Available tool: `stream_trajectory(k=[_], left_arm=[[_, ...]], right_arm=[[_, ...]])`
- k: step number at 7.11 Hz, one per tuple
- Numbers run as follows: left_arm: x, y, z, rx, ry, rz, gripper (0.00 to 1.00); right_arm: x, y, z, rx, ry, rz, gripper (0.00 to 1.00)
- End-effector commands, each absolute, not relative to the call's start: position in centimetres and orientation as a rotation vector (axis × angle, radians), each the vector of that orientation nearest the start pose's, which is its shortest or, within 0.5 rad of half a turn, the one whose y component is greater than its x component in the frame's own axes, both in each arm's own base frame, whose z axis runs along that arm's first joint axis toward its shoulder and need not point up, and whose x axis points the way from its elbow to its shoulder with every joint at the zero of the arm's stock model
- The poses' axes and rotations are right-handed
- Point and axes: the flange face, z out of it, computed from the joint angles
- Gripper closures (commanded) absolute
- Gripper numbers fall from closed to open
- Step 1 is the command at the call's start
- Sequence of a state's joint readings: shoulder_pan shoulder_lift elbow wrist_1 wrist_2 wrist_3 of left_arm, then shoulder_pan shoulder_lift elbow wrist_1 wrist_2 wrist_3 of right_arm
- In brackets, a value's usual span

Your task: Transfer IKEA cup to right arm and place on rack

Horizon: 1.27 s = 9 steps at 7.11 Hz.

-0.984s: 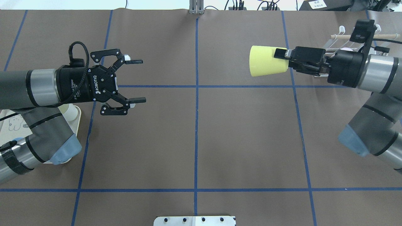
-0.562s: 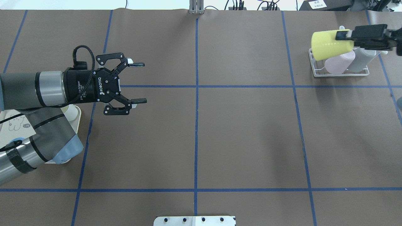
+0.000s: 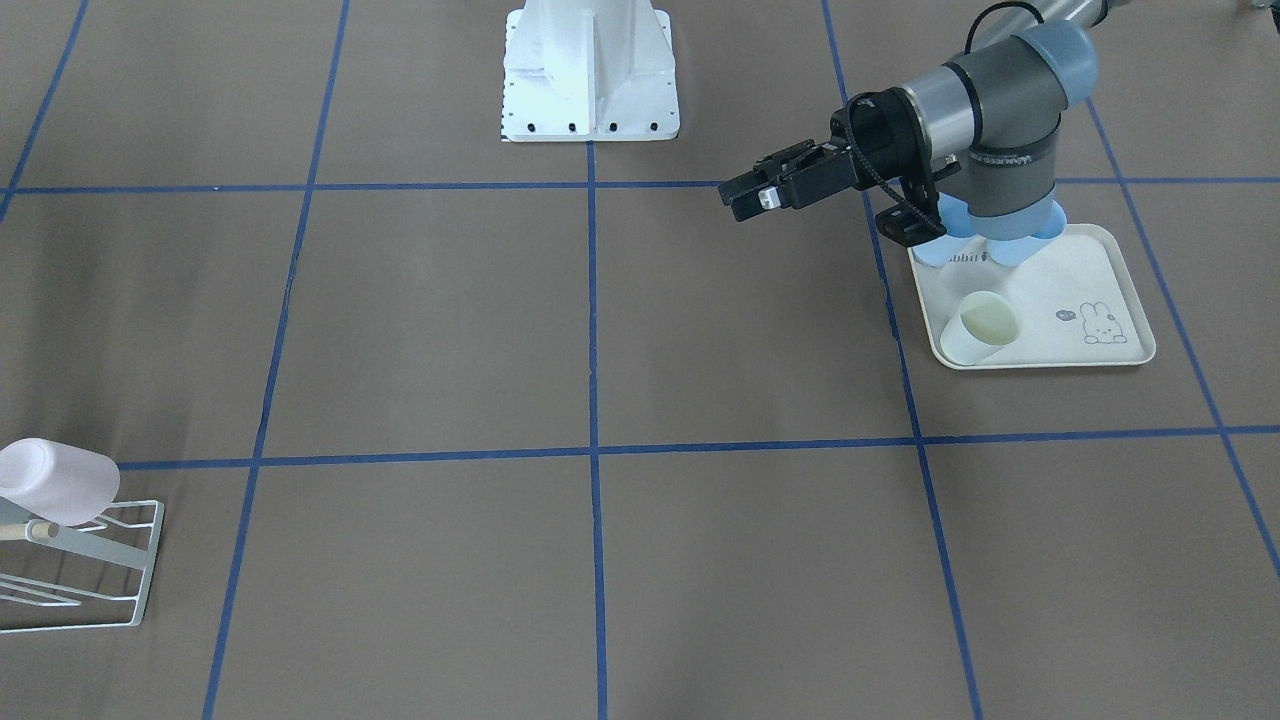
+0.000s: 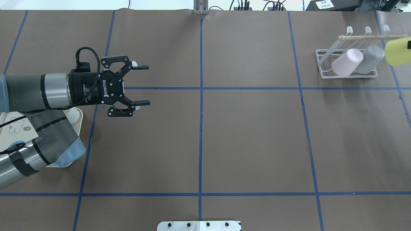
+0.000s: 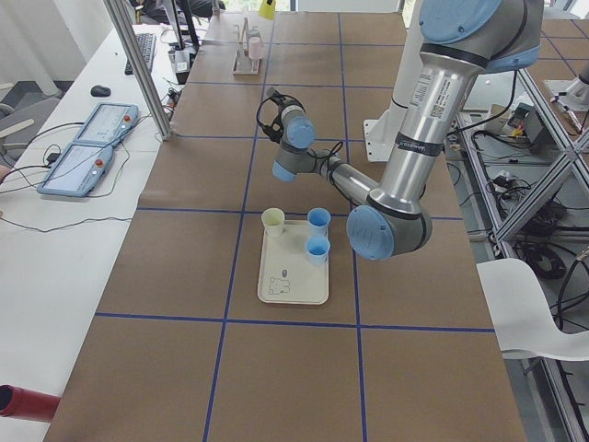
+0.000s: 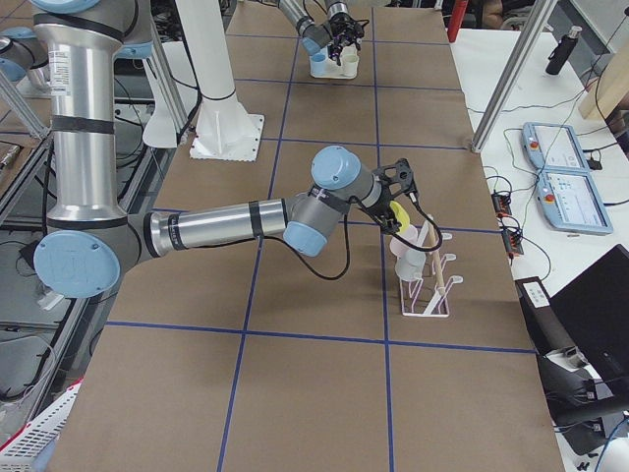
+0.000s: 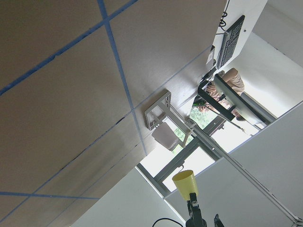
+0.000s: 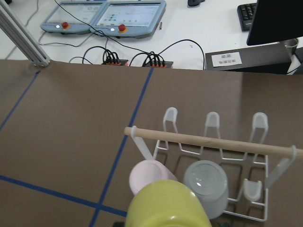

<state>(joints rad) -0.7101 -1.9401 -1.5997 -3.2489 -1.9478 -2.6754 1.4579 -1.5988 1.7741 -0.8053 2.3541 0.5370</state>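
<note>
**Yellow cup at the rack, slot not yet found**

Placement is the step in hand. The IKEA cup [image 4: 397,51] hangs off the table at the rack's [image 4: 348,77] right end, just beside the tip of the wooden dowel [image 4: 369,37]. The right arm [image 6: 226,224] carries it, with the right tool [image 7: 191,204] pinching it. The left tool [image 4: 142,85] hovers spread and empty over the table near the rabbit tray [image 3: 1075,275], well apart from all this.

Crowding is the main risk. A pink cup [image 4: 347,62] and a grey cup [image 4: 370,55] already lean in the rack, touching each other, and only the end slot looks free. A descent slightly off line could clip the dowel or nudge the grey cup out of its seat. The rack is thin white wire with rounded loops, and probably light, so a sideways push may slide it across the brown paper-covered table. The cup is a smooth, tapered, matt plastic shell. A two-finger pinch on such a wall can let it twist or slip if it catches. Releasing too high would likely let it bounce off the wire.
</note>
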Motion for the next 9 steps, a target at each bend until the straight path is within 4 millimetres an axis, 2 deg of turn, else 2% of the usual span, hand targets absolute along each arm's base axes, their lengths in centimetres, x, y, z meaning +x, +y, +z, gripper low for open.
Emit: stream_trajectory(k=[1, 2, 4, 5, 9], left_arm=[[35.0, -43.4, 27.7, -0.605, 2.02, -0.728, 0.0], [35.3, -43.6, 28.0, -0.607, 2.005, -0.741, 0.0], [35.4, -43.5, 28.1, -0.608, 2.002, -0.741, 0.0], [35.5, -43.6, 28.1, -0.608, 2.001, -0.742, 0.0], [35.7, -43.7, 28.1, -0.611, 1.993, -0.746, 0.0]], right_arm=[[2.7, -52.9, 49.4, 0.525, -0.794, -0.108, 0.7], [2.7, -56.3, 49.0, 0.467, -0.761, -0.096, 0.7], [2.1, -62.2, 52.0, 0.389, -0.756, -0.073, 0.69], [1.9, -63.6, 53.3, 0.36, -0.756, -0.065, 0.69], [1.5, -63.2, 53.5, 0.333, -0.81, -0.067, 0.67]])
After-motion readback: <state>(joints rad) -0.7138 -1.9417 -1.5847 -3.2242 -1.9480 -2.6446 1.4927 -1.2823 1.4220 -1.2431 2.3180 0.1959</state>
